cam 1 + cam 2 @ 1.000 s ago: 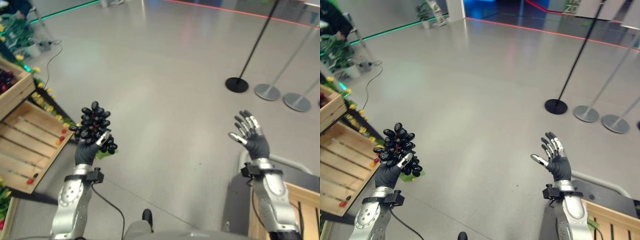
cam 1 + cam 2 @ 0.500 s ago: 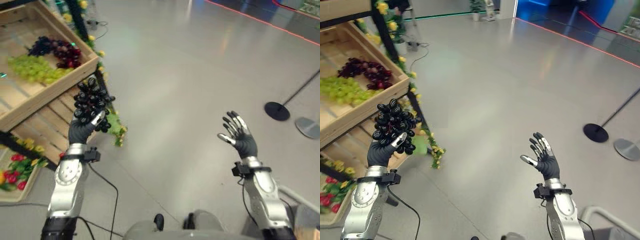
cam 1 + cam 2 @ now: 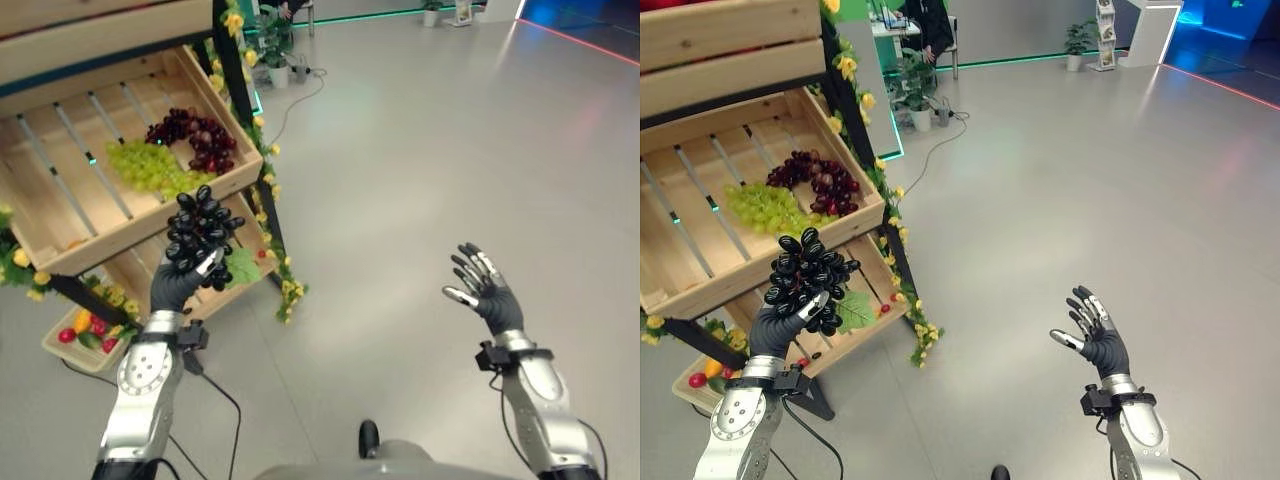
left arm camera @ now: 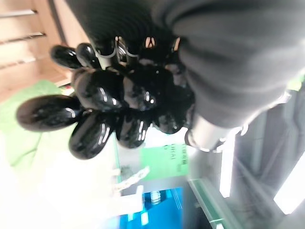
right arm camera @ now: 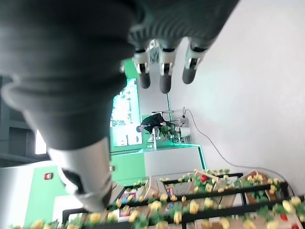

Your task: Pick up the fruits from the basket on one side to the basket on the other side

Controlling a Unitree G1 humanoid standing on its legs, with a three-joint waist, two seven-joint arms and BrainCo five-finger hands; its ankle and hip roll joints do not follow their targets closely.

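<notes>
In the eye views, the left hand is clutching a bunch of black grapes held up just before the wooden crate, probably for dropping in, while the right hand is idling spread-fingered and empty. In the left wrist view, fingers are curling round the bunch to keep it secure. In the right wrist view, straight fingers are holding nothing.

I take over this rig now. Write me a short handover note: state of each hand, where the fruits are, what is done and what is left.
Left hand: shut on the bunch of black grapes, held up in front of the wooden crate.
Right hand: open, empty, raised over the bare floor.
In the crate: green grapes and dark red grapes, side by side.
Done: the black bunch is picked up and in hand.
Left: set it down in the crate, most likely beside the other grapes, then let go.
</notes>
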